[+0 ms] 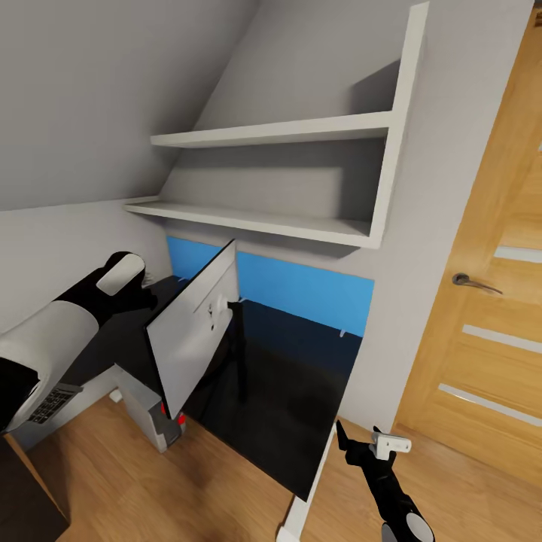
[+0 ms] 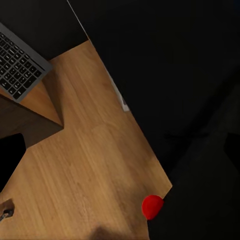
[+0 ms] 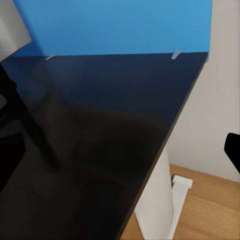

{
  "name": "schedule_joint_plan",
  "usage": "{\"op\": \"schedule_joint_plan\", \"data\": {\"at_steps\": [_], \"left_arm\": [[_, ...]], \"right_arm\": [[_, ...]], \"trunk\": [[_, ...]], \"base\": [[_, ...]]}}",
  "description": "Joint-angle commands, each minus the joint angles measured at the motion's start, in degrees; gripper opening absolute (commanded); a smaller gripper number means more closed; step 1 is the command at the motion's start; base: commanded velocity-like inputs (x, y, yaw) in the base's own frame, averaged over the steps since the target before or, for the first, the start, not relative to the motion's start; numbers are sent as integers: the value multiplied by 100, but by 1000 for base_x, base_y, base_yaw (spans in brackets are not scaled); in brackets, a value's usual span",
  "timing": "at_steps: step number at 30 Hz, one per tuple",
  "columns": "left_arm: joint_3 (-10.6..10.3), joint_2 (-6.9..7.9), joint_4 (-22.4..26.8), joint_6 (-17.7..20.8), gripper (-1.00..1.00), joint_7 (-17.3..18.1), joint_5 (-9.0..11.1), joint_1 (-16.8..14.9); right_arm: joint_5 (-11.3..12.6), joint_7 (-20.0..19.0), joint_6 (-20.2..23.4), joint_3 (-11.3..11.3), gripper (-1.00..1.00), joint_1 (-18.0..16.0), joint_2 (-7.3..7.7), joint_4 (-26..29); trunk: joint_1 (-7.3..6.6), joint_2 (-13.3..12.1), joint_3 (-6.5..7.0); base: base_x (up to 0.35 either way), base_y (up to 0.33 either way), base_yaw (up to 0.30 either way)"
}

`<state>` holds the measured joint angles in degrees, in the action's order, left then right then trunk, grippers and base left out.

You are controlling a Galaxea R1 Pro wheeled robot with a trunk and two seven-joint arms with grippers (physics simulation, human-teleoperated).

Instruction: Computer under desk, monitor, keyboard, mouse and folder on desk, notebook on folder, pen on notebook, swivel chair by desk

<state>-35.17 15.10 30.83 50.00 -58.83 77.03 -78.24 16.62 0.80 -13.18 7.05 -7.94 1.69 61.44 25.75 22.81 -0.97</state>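
Head view: desk (image 1: 301, 376) with glossy black top sits in an alcove under a sloped ceiling, blue back panel (image 1: 316, 290) behind it, two white wall shelves (image 1: 271, 218) above. Monitor (image 1: 197, 331) stands on the desk's left part, light-grey back toward the camera, tilted, thin black stand (image 1: 239, 361) under it. Below the desk's left front edge a light-grey boxy computer (image 1: 150, 410) is partly visible on the wooden floor (image 1: 211, 482), with a red spot low on it. Keyboard (image 1: 49, 403), dark frame and black keys, shows at far left, below the left arm; what it rests on can't be told in this view. Wooden door (image 1: 489, 301) with a metal lever handle (image 1: 474, 283) at right.

Left arm (image 1: 68, 324), white and black, reaches toward the monitor's left side; the left tool's tip is hidden behind the arm, so its opening can't be told. Right tool (image 1: 373, 448) hovers low at the desk's right front corner, fingers spread wide, holding nothing.

Left wrist view: keyboard (image 2: 20, 62) corner juts out over a wooden surface, floor (image 2: 85, 165) below, black desk top (image 2: 170, 75) beside it, red spot (image 2: 152, 206) at the desk edge.

Right wrist view: black desk top (image 3: 100, 130), blue panel (image 3: 115, 27), white desk leg (image 3: 157, 200), monitor stand (image 3: 25, 120) at the side.
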Motion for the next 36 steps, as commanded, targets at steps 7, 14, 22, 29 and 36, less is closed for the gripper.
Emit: {"op": "schedule_joint_plan", "data": {"at_steps": [7, 14, 22, 29, 36], "left_arm": [[-42, 2, 15, 19, 100, 66, 49, -7], [-36, 10, 20, 26, 100, 382, 49, -7], [-33, 14, 13, 26, 100, 739, 37, -7], [-32, 19, 14, 22, 100, 756, 37, -7], [-32, 19, 16, 31, 100, 758, 32, -7]], "right_arm": [[60, 11, -26, 24, 100, -5, 7, -8], [60, 17, -26, 18, 100, -5, 7, -9], [60, 17, -26, 23, 100, -5, 7, -11], [60, 17, -26, 23, 100, -5, 7, -40], [59, 17, -26, 25, 100, -5, 7, -44]], "trunk": [[3, 11, -10], [3, 11, -10], [3, 11, -10], [3, 11, -10], [3, 11, -10]], "base": [[-42, -139, 0], [-10, -38, 0], [0, -112, 0], [0, -53, 0], [0, -98, 0]]}}
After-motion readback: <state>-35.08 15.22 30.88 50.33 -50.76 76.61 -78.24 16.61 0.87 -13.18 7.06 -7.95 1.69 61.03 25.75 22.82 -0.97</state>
